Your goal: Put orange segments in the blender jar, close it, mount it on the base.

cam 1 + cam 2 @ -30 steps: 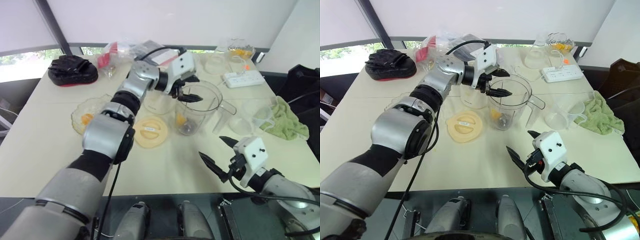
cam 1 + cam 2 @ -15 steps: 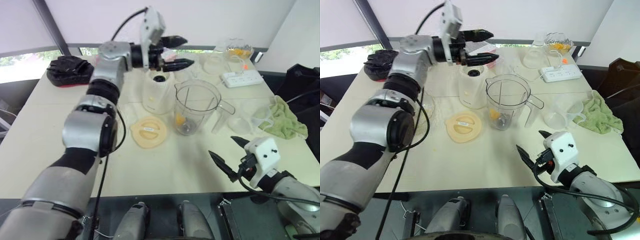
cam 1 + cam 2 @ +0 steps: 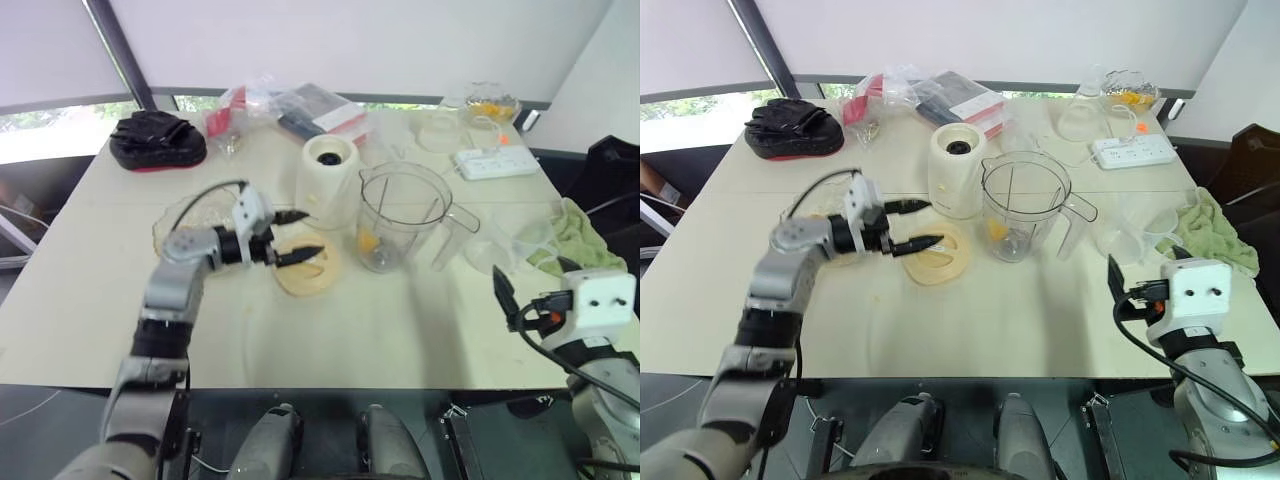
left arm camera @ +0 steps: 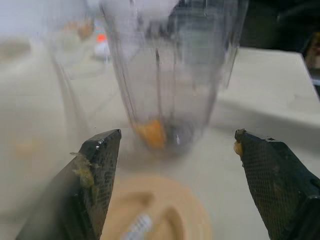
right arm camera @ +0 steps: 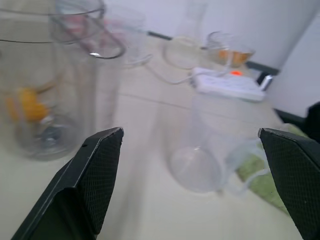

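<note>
Clear blender jar [image 3: 402, 215] is sitting just past my left hand [image 3: 297, 236], one orange segment [image 3: 367, 241] inside | left hand gaping wide over yellow lid [image 3: 306, 265] | right hand [image 5: 195, 190] spreading wide, empty | base [image 3: 331, 180] standing beside jar

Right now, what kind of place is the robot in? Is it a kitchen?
Probably not a real kitchen: more likely a test table by a window. The blender jar and base share it with a power strip and plastic bags.
</note>
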Available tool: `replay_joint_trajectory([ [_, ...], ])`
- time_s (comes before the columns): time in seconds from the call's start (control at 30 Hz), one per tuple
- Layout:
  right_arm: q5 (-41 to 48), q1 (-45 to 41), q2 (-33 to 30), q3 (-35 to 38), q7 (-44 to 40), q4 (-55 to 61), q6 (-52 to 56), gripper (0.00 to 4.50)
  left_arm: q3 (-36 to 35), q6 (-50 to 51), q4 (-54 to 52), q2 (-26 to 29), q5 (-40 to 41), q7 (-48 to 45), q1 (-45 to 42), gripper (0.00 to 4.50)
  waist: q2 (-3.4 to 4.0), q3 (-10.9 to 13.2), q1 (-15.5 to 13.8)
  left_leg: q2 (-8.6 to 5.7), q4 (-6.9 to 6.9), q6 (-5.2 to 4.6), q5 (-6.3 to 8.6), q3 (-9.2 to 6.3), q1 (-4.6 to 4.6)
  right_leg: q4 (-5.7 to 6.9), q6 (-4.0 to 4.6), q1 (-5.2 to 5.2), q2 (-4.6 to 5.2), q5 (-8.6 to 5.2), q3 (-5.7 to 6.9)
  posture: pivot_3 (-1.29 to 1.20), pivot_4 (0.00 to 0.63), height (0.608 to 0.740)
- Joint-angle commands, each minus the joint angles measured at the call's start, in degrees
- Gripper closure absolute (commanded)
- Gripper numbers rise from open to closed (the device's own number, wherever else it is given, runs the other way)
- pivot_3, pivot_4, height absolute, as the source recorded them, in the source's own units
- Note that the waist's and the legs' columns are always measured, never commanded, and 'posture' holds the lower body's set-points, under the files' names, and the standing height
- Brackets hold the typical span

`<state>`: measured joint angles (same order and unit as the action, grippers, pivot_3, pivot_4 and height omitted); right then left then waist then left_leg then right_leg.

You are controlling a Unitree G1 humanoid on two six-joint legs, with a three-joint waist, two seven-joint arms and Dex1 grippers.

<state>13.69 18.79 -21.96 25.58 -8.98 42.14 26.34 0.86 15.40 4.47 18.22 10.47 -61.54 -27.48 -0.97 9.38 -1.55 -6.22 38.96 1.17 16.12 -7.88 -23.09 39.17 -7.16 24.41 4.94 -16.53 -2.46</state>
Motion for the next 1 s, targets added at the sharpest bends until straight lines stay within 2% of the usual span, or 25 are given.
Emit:
replay_joint_trajectory([
  [0.03, -2.9, -0.7, 1.8, 2.1, 2.5, -2.9, -4.1, 0.0, 2.3, 0.2, -7.2, -0.2, 0.3, 3.5, 2.9, 0.7, 0.02, 0.0, -0.2, 0.0, 0.0, 0.0, 0.0, 0.01, 0.03, 0.0, 0.01, -0.02, 0.0, 0.01, -0.01, 0.0, 0.15, 0.74],
  [0.27, -2.2, -9.6, 4.4, 4.1, 7.5, -15.1, -3.8, 0.0, 4.3, 0.7, -12.8, 1.1, 2.3, 5.7, 7.9, 0.7, 0.23, -0.1, -0.3, 0.03, -0.24, -0.22, 0.13, 0.22, 0.68, -0.07, 0.07, -0.52, 0.0, 0.02, -0.08, 0.0, 0.15, 0.74],
  [0.4, -2.1, -14.4, 4.3, 5.5, 9.9, -22.1, -3.1, 0.0, 4.9, 1.7, -15.6, 1.4, 3.1, 7.5, 9.7, 0.7, 0.43, -0.2, -0.1, 0.03, -0.29, -0.24, 0.14, 0.22, 0.7, -0.09, 0.07, -0.53, 0.01, 0.02, -0.08, 0.0, 0.15, 0.74],
  [0.67, -2.7, -19.1, 3.4, 5.7, 11.5, -31.4, -4.4, 0.0, 7.0, 3.3, -20.6, 1.8, 3.6, 10.8, 12.9, 0.7, 0.49, -0.2, 0.9, 0.03, -0.45, -0.24, 0.13, 0.23, 0.72, -0.13, 0.07, -0.51, 0.02, 0.02, -0.13, 0.0, 0.15, 0.74],
  [1.0, -2.4, -25.2, 1.9, 5.2, 11.7, -40.0, -7.2, 0.0, 7.4, 3.6, -21.5, 2.9, 3.9, 12.9, 13.2, 0.7, 0.55, -0.2, 1.3, 0.04, -0.83, -0.2, 0.11, 0.33, 0.91, -0.23, 0.08, -0.49, 0.01, 0.02, -0.2, 0.0, 0.15, 0.74],
])
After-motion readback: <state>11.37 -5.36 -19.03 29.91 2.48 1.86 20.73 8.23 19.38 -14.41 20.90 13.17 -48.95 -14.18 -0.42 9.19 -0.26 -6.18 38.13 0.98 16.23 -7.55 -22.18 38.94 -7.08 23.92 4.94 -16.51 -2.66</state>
